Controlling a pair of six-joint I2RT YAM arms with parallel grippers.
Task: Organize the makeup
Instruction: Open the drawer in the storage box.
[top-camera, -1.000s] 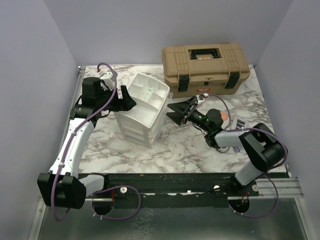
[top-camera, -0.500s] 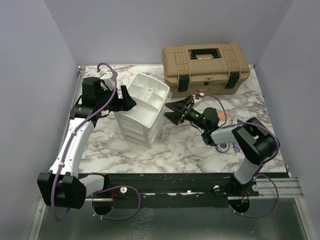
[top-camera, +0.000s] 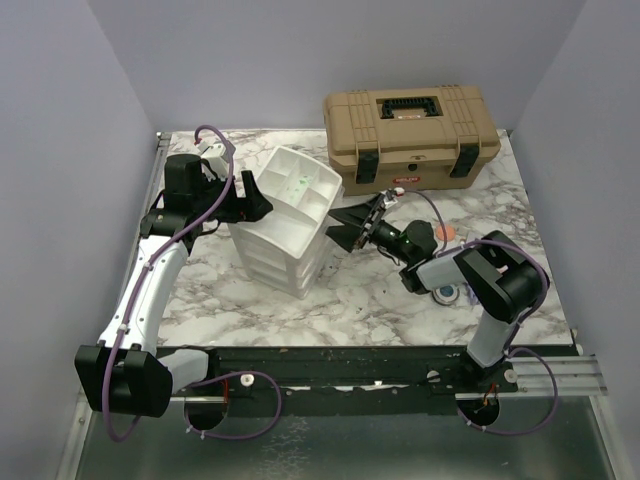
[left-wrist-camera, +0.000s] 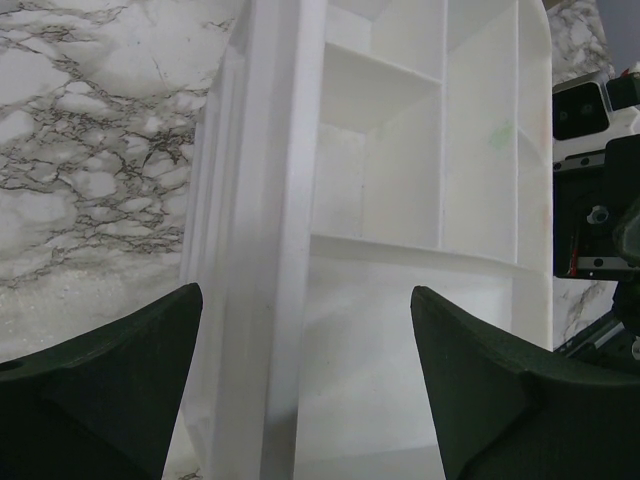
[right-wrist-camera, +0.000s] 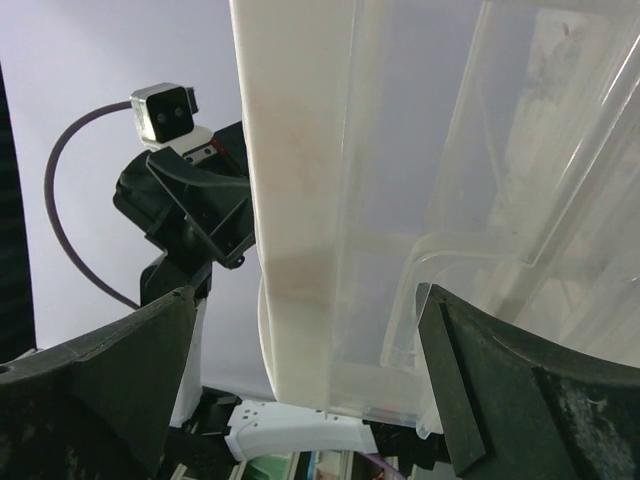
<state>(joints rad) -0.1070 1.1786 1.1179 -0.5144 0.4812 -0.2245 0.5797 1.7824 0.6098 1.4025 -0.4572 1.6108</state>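
Observation:
A pink round disc (top-camera: 447, 233) lies on the marble behind my right arm. A round blue-centred compact (top-camera: 446, 293) lies by that arm's elbow. The palette, pencil and tube are out of view. My right gripper (top-camera: 346, 226) is open at the right face of the white drawer unit (top-camera: 285, 215). In the right wrist view its jaws (right-wrist-camera: 305, 390) stand apart, with a clear drawer handle (right-wrist-camera: 440, 300) just in front of them. My left gripper (top-camera: 255, 205) is open and empty at the unit's left top edge. The left wrist view (left-wrist-camera: 305, 400) shows the top tray's bare compartments (left-wrist-camera: 400, 190).
A tan toolbox (top-camera: 410, 125), shut, stands at the back right, close behind the drawer unit. The marble table (top-camera: 360, 290) ends at grey walls on the left, right and back. A faint green mark (top-camera: 297, 183) shows in the top tray.
My right gripper has moved left and a little back, closer to the drawer unit's right face. Its forearm has shifted, uncovering the blue compact. The left arm has not moved.

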